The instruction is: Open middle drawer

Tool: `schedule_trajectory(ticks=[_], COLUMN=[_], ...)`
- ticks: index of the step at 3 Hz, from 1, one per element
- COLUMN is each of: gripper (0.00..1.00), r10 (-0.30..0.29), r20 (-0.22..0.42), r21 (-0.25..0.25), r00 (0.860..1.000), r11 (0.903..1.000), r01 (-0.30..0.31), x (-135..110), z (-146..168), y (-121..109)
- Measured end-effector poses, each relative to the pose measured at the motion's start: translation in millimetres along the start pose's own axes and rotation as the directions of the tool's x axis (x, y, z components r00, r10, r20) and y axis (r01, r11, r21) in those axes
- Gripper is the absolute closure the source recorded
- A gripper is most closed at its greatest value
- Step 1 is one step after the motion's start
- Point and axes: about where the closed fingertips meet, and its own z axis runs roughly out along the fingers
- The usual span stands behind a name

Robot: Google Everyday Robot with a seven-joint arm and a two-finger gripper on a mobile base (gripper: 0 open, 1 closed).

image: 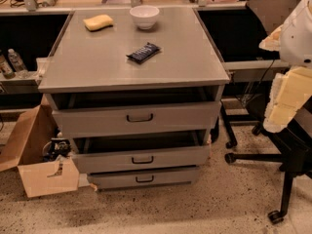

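Observation:
The grey cabinet (pixel 87 62) has three drawers. The middle drawer (pixel 170 157) has a medium-height flat front with a small dark loop handle (pixel 142 160) at its centre. It stands out a little from the cabinet, with a dark gap showing above its front. The taller top drawer (pixel 97 122) also stands out a little. The narrow bottom drawer (pixel 112 179) sits lowest. My arm enters at the right edge, and my gripper (pixel 285 104) hangs there, pale and blocky, well to the right of the drawers and touching nothing.
On the cabinet top lie a yellow sponge (pixel 98 22), a white bowl (pixel 144 16) and a dark snack bar (pixel 143 52). An open cardboard box (pixel 34 155) stands on the floor at the left. A black office chair base (pixel 280 165) stands at the right, under my arm.

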Motion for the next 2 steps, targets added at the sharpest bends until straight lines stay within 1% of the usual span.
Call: schedule_trajectory(ticks=[1, 2], gripper=[0.00, 0.00], r10=[0.000, -0.005], r20=[0.000, 0.013], r21=[0.000, 0.013], r00=[1.000, 1.000], r11=[1.0000, 0.9999], r01=[0.000, 0.004], x=[0, 1], z=[0, 13], y=[0, -4])
